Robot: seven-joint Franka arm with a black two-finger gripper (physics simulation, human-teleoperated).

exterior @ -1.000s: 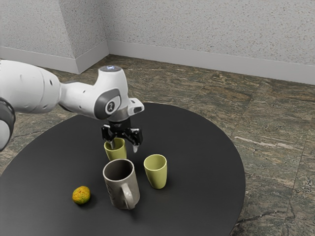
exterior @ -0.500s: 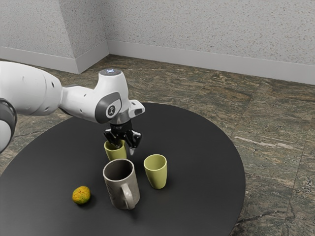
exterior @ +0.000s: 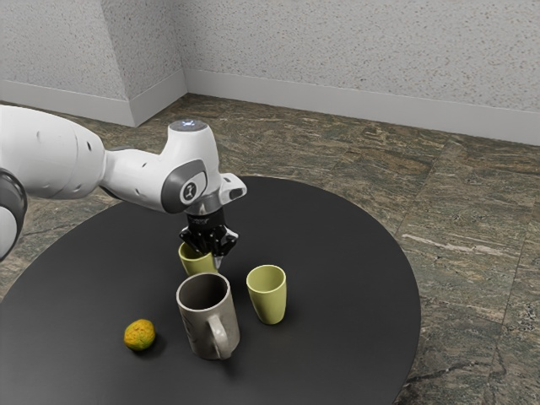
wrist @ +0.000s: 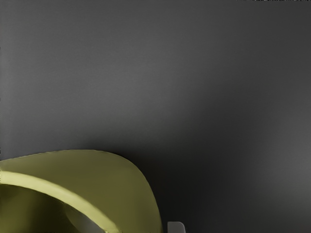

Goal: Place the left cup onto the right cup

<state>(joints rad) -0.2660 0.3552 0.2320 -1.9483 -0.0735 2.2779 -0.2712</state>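
Round black table (exterior: 354,253) with a loose cluster of things. Nearest, a grey mug (exterior: 207,316), handle toward the near edge, right in front of the left cup (exterior: 196,261) and hiding its base. To the mug's right and apart from it, the right cup (exterior: 267,294), upright. Off to the mug's left, a small orange fruit (exterior: 139,334). Over the left cup, the gripper (exterior: 207,246), fingers drawn close together and pinching the cup's rim. Left cup upright, well short of the right cup.
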